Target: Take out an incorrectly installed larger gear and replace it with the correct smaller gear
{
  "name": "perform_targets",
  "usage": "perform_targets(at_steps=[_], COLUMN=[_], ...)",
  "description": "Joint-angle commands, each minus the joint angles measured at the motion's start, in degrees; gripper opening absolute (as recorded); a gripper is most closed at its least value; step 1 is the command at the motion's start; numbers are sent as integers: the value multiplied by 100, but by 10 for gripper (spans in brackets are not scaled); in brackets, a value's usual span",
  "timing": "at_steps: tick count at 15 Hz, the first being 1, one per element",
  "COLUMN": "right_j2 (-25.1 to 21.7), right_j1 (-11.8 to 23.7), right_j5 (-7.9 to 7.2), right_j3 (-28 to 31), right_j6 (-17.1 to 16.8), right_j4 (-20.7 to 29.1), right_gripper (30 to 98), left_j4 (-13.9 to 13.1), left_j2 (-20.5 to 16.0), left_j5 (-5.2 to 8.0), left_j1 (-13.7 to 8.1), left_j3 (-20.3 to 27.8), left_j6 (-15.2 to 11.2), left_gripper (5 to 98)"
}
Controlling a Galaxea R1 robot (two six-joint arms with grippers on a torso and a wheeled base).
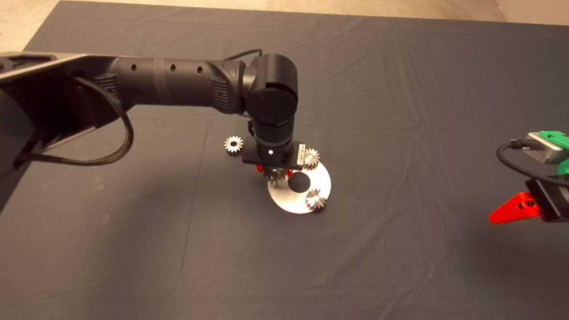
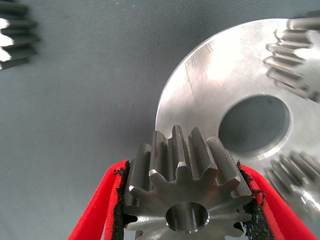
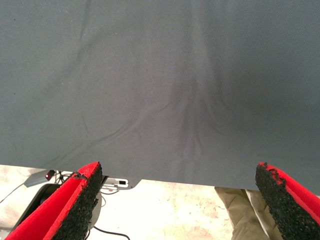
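Note:
My left gripper (image 1: 275,171) hangs over the left rim of the round metal plate (image 1: 290,200), shut on the larger gear (image 2: 185,175), with longer pointed teeth and a round bore. The gear sits level between the red fingers (image 2: 97,210), just above the plate's edge (image 2: 200,90). Two smaller gears stand on the plate, one at its far side (image 1: 311,157) and one at its near right (image 1: 315,199). Another smaller gear (image 1: 233,144) lies loose on the mat left of the plate. My right gripper (image 1: 498,217) waits open at the right edge.
The plate has a large round hole (image 1: 299,181) in its middle. The left arm (image 1: 173,80) stretches across the mat from the left. In the right wrist view, the mat's edge, the floor with cables and a person's trouser leg (image 3: 240,210) show beyond the open fingers.

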Motion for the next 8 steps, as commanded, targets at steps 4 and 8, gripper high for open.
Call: perform_targets(at_steps=[4,8], right_j2=[-26,-61], right_j1=[121,121], right_j5=[3,3], right_j3=[1,10], right_j6=[-16,-16], right_j4=[205,196], right_gripper=[813,813], left_j4=[-581,-573], left_j2=[7,-81], left_j5=[632,671], left_j1=[-919,-926], left_j3=[62,23], left_j6=[178,293], left_gripper=[440,439])
